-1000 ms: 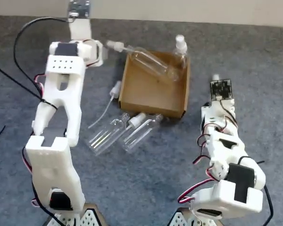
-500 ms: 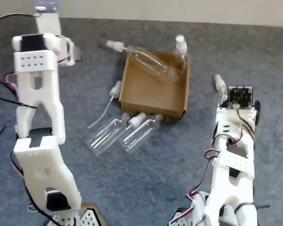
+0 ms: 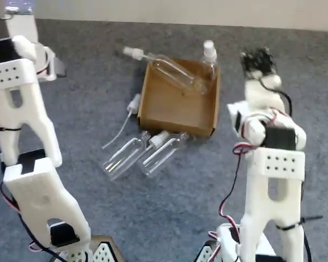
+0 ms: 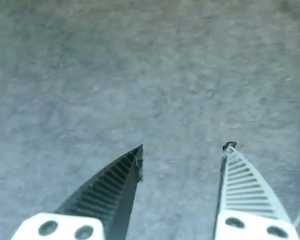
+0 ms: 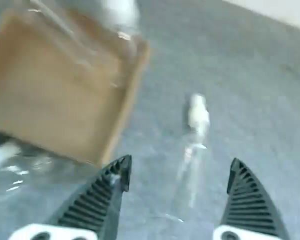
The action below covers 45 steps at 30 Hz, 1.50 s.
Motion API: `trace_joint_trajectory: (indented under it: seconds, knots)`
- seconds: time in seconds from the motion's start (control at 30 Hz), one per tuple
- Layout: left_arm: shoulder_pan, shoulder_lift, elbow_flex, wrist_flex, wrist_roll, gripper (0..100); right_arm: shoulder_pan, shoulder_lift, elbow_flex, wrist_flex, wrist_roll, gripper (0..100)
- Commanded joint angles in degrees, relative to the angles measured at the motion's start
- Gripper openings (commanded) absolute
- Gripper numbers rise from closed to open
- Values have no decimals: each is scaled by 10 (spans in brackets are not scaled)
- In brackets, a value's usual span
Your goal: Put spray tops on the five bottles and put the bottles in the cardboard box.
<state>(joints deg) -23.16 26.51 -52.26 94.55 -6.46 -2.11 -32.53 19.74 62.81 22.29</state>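
The cardboard box [image 3: 153, 112] lies mid-table. A clear bottle [image 3: 175, 73] with a spray top rests slanted across its far rim, and another capped bottle [image 3: 209, 59] stands at its far right corner. Two bottles [image 3: 124, 156] [image 3: 163, 154] lie on the carpet in front of the box, beside a loose spray top [image 3: 133, 103] with its long tube. In the right wrist view my right gripper [image 5: 181, 161] is open above a capped bottle [image 5: 194, 137] lying on the carpet next to the box [image 5: 55, 95]. My left gripper [image 4: 182, 149] is open over bare carpet, far left of the box.
Grey carpet covers the table. The left arm [image 3: 22, 109] stands along the left edge and the right arm [image 3: 270, 164] rises at the right of the box. Cables trail beside both arm bases.
The left arm has swung left, away from the box. The right arm has lifted and stretched toward the far side, now covering the bottle right of the box in the high view.
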Motion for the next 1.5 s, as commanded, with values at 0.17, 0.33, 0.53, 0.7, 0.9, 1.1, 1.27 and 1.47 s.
trace_joint_trajectory:
  seconds: [0.17,0.33,0.53,0.7,0.9,1.1,1.27,1.47]
  knots:
    - [-89,-2,4,-4,-47,235,-150,218,-265,56,35,239]
    - [-129,-3,90,-87,-78,235,-192,397,-407,29,82,240]
    - [-166,-4,214,-221,-79,235,-233,574,-554,-22,116,240]
    - [-175,-4,308,-321,-79,235,-244,702,-659,-73,129,240]
    - [-175,-8,382,-392,-104,235,-231,830,-788,-75,130,240]
    - [-175,-5,393,-394,-104,235,-204,931,-912,-79,132,239]
    - [-181,-7,393,-394,-104,235,-187,1001,-987,-76,132,238]
    - [-185,-8,390,-394,-104,235,-184,1052,-1024,-78,132,227]
